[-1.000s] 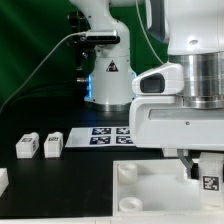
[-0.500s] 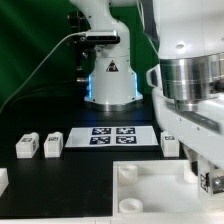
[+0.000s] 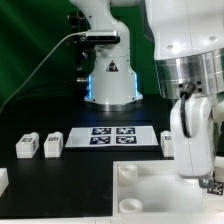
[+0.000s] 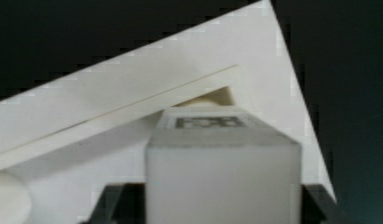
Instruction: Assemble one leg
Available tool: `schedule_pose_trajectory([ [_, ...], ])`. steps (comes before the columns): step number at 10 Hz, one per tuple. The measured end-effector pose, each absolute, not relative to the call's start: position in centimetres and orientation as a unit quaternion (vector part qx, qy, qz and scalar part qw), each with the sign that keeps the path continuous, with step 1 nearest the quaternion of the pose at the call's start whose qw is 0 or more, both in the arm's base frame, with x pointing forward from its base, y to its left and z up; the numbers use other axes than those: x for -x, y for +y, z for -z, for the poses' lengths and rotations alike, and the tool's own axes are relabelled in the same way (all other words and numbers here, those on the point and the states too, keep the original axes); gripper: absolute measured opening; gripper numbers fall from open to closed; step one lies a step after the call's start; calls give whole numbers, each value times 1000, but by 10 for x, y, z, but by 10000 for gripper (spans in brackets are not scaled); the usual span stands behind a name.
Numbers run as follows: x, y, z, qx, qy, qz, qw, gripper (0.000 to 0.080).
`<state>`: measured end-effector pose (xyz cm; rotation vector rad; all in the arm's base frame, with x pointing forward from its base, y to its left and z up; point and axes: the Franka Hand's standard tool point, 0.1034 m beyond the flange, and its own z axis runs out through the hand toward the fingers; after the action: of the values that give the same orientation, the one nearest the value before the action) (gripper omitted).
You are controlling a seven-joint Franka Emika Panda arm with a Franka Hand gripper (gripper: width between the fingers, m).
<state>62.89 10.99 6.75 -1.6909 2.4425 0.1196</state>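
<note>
Two spare legs [image 3: 38,145] rest on the table at the exterior view's left; the gripper [image 3: 207,178] hangs over the tray-like piece [image 3: 150,185], its fingertips barely visible. Wrist view: closed fingers [image 4: 113,203] clamp one leg [image 4: 218,165] above a tray corner. Misalignment risks jamming the leg outside its socket.

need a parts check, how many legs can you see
4, perhaps: two legs by the marker board, one behind the arm, one in the gripper.
</note>
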Motion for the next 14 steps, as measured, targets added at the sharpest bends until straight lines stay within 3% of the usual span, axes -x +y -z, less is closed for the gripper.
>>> schedule_pose_trajectory([
  [1,-629,110,-67,568,818,-40,84,291],
  [2,-629,111,-67,609,788,-31,86,514],
  [3,-630,116,-67,665,741,-18,90,514],
  [4,-631,120,-67,728,679,-7,93,621],
  [5,-631,124,-68,785,612,1,93,641],
  [9,-631,121,-68,905,415,23,87,649],
  [10,-634,119,-69,946,317,30,70,649],
  [12,-638,113,-70,977,200,40,56,649],
  [13,-638,114,-70,977,200,40,56,523],
  [14,-638,114,-70,975,213,39,57,523],
])
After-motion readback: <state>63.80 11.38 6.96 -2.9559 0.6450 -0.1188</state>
